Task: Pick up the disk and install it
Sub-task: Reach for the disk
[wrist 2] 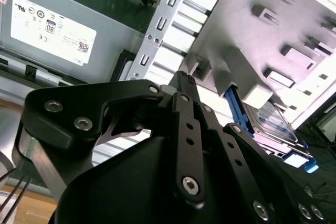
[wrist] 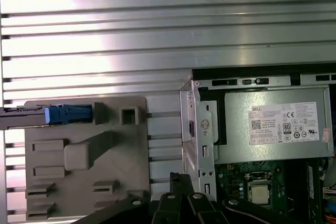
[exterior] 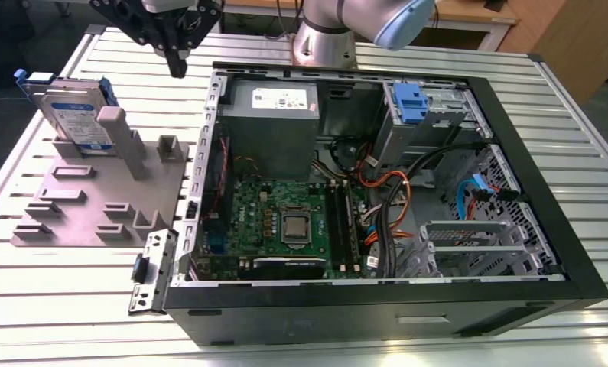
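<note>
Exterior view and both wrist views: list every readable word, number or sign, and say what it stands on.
White sticker on the power supply: "DELL", "80" and a CE mark; other print too small to read.
White-and-blue label on the disk: print too blurred to read.
Green motherboard: "DELL".
No other text is readable.

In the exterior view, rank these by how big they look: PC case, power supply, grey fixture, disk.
1. PC case
2. grey fixture
3. power supply
4. disk, which stands on edge in the fixture and is seen at an angle, so its place below the power supply is less sure.
</note>
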Robot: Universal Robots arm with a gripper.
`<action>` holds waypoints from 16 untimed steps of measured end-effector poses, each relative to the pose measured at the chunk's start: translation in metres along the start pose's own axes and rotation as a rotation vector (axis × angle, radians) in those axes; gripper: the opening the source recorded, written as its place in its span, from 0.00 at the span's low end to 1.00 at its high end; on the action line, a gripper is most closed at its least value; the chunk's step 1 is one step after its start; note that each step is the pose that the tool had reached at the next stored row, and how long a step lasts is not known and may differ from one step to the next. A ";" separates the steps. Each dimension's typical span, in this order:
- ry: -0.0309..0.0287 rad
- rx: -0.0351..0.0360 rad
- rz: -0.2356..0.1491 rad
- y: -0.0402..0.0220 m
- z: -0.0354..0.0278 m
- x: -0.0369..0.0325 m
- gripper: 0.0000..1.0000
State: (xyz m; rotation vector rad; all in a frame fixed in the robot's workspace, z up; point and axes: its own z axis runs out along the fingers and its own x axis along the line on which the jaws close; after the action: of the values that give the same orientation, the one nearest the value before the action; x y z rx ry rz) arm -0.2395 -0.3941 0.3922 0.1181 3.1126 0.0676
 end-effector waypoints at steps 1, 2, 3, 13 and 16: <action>-0.0001 -0.0001 0.000 -0.0001 0.0000 0.0019 0.11; -0.0001 -0.0001 0.000 -0.0002 0.0000 0.0029 0.11; -0.0001 -0.0001 0.000 -0.0002 0.0000 0.0030 0.11; -0.0001 -0.0001 0.000 -0.0003 -0.0001 0.0038 0.11; 0.0000 0.0000 0.000 -0.0005 -0.0001 0.0063 0.11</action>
State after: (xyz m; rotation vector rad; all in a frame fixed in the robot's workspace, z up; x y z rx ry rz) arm -0.2458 -0.3940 0.3922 0.1181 3.1125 0.0676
